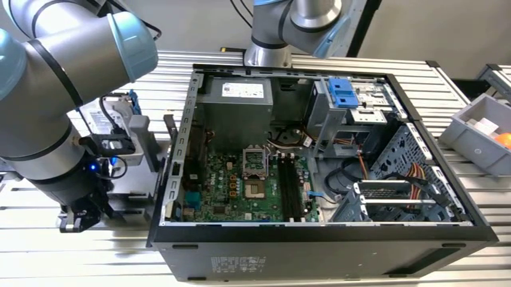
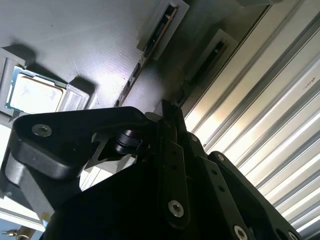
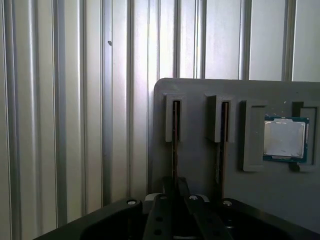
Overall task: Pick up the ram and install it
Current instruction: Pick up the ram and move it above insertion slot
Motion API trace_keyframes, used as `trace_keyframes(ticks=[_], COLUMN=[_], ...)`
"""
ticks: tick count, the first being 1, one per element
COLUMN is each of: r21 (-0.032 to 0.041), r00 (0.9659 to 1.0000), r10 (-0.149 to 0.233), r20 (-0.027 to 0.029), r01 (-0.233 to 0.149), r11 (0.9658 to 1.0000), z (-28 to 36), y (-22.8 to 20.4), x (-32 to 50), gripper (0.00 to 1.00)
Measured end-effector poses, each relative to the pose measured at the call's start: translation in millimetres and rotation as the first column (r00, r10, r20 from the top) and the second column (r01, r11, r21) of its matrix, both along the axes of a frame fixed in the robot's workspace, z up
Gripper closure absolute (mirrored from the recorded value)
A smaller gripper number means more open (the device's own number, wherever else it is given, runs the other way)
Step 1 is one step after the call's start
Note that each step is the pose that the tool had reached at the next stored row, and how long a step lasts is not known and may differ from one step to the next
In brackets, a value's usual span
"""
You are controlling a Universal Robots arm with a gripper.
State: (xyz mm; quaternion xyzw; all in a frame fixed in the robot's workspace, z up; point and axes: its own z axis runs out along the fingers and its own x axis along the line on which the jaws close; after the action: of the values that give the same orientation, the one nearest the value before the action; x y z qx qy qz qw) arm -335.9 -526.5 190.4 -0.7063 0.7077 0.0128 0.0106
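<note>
In the grey holder (image 3: pixel 197 165), the ram (image 3: pixel 175 135) stands edge-up, lengthwise toward the pincer (image 3: pixel 175 183), grip state unclear.

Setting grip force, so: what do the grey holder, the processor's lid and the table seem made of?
Grey holder: probably matte plastic, dull even surface. Processor's lid: likely bare metal, pale silvery sheen. Table: apparently ribbed aluminium, bright streaky reflections.

Bright light glares off the ribbed metal table (image 2: pixel 280 100), while the close gripper (image 2: pixel 167 115) sits in shadow.
</note>
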Motion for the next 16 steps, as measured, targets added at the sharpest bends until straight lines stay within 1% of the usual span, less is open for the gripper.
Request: trace_keyframes(ticks=[5,16], r21=[-0.0005,-0.0005], r00=[1.0,1.0], r10=[0.0,0.0], r20=[-0.0004,-0.0005], r01=[0.0,0.0], r11=[1.0,1.0], z=[6.9,13.9], y=[-0.1,0.0], x=[0.0,0.0], gripper=[1.0,1.0])
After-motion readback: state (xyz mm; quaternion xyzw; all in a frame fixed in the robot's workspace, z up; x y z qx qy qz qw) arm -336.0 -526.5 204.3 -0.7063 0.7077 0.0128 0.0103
